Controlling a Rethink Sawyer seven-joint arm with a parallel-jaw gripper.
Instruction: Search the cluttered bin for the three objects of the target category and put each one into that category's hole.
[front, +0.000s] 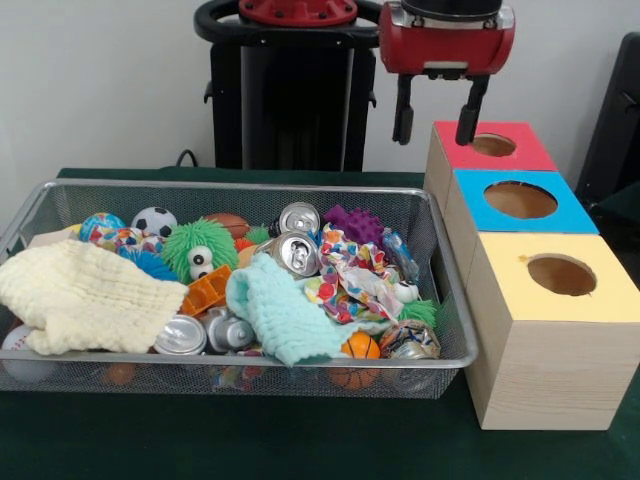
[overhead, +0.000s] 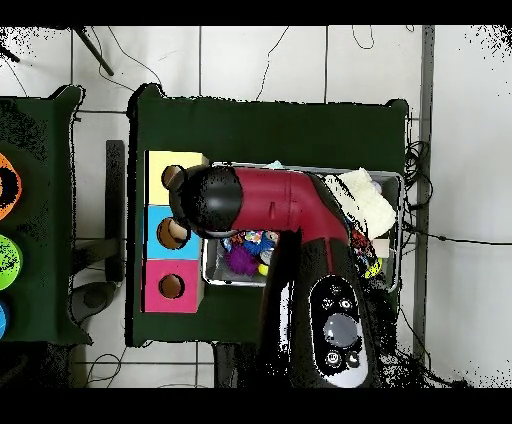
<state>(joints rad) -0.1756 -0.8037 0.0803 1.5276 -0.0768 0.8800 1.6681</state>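
The bin (front: 250, 186) is a silver wire-mesh basket on the green table, full of clutter. In it are silver cans (front: 297, 253), a soccer ball (front: 153, 221), a small basketball (front: 360, 347), a green fuzzy toy (front: 200, 250), a purple spiky toy (front: 355, 222), a cream cloth (front: 80, 295) and a mint cloth (front: 275, 310). My gripper (front: 437, 120) is open and empty. It hangs high above the bin's right edge, next to the blue-topped and yellow-topped boxes. In the overhead view my arm (overhead: 290, 205) covers most of the bin (overhead: 212, 278).
Three wooden boxes with round holes stand in a row right of the bin: red-topped, blue-topped (front: 570, 212) and yellow-topped (front: 610, 295). They also show in the overhead view, with the yellow-topped box (overhead: 158, 165) farthest from the base. The pedestal (front: 290, 90) stands behind the bin.
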